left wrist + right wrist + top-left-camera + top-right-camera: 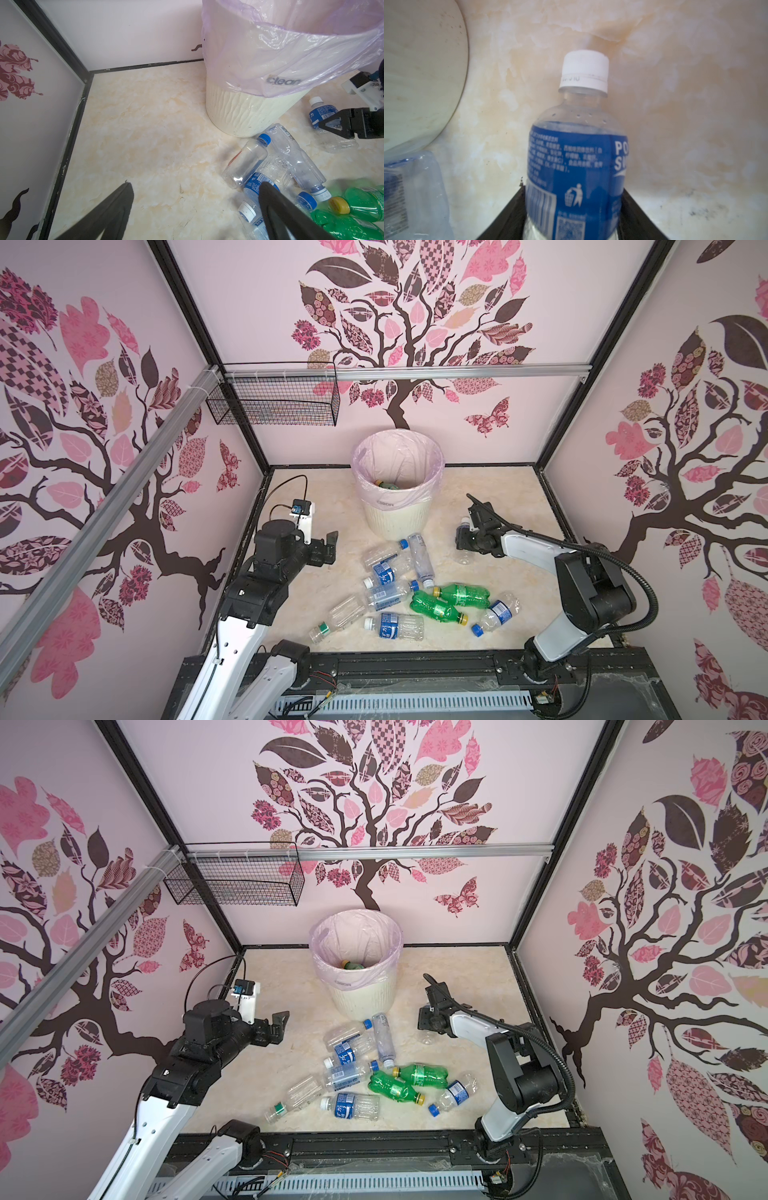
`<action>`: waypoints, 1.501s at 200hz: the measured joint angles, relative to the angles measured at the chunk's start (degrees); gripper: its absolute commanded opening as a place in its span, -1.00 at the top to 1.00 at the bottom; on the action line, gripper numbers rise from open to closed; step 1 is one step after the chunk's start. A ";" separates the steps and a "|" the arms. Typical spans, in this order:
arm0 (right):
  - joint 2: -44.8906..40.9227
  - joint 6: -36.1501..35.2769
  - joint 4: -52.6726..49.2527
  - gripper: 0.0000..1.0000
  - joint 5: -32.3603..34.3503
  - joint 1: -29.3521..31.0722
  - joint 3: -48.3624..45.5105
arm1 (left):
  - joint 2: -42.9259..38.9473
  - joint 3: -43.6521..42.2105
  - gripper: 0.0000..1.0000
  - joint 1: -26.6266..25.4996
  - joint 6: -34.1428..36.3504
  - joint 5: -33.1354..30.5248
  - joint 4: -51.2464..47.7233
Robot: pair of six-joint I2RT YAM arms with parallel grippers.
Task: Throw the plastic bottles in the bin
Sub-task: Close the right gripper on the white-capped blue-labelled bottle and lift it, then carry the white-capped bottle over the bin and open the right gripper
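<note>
The bin (397, 514) (361, 998) (245, 112), cream, ribbed and lined with a pale pink bag, stands at the back middle with a green bottle (388, 485) inside. Several plastic bottles (395, 585) (353, 1077) lie in a heap in front of it, two of them green (463, 593). To the right of the bin, my right gripper (463, 539) (574, 188) is shut on a blue-labelled, white-capped bottle (571, 158) (322, 112), low over the floor. My left gripper (330, 545) (195, 185) hangs open and empty, left of the heap.
A black wire mesh basket (276, 400) hangs on the back wall at upper left. Patterned walls close in the marble-look floor (498, 497) on three sides. A black rail (415, 664) runs along the front edge.
</note>
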 measured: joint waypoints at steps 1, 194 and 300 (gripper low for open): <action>-0.13 -0.07 -0.24 0.01 0.09 0.00 0.00 | -0.02 0.00 -0.95 -0.02 0.00 0.00 0.00; -52.09 -4.63 -1.20 0.04 -13.29 -1.77 -0.04 | -3.56 -2.95 -0.95 0.00 -1.57 -1.11 4.17; -41.97 -4.48 3.74 0.09 -21.81 -1.77 11.93 | -5.11 -2.95 -0.95 -0.02 -1.68 -1.49 3.54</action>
